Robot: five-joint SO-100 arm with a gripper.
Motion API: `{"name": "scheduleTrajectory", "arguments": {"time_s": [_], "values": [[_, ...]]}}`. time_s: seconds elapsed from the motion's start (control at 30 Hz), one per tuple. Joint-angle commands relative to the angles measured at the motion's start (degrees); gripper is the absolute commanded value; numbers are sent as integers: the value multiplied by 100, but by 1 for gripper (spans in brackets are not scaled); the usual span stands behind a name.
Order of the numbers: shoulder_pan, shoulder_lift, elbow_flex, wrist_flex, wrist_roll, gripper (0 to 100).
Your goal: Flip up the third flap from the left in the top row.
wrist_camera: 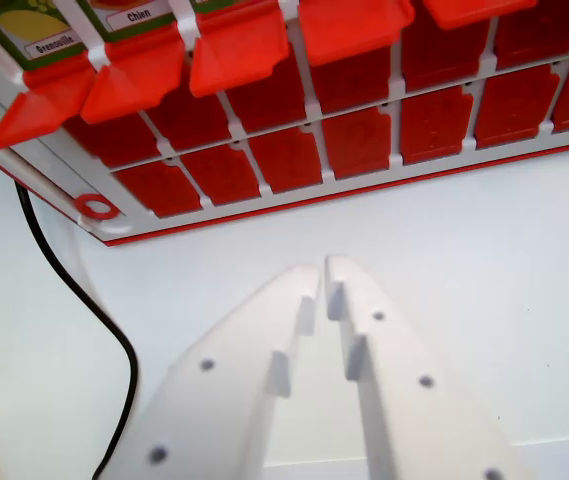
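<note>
Flaps fill the board [264,205] ahead of me, beyond my gripper [323,268], whose jaws are nearly closed and hold nothing. The farthest row I can see has several flaps raised; the third one [239,45] from the wrist view's left sits up and left of my tips, well apart, already tilted. Bench [484,270] lies bare between us.

The scene is brightly and evenly lit, nearly washed out on the white table [504,260]. Soft shadows are cast beneath the raised red flaps [239,45]. The near gripper [324,270] is slightly blurred.
</note>
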Motion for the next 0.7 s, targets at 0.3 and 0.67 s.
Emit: {"name": "scheduleTrajectory", "arguments": {"time_s": [0.3,0.67], "values": [[-132,-1380,-1758,-738,105,0],[-123,-1960,-2065,-1362,352,0]]}}
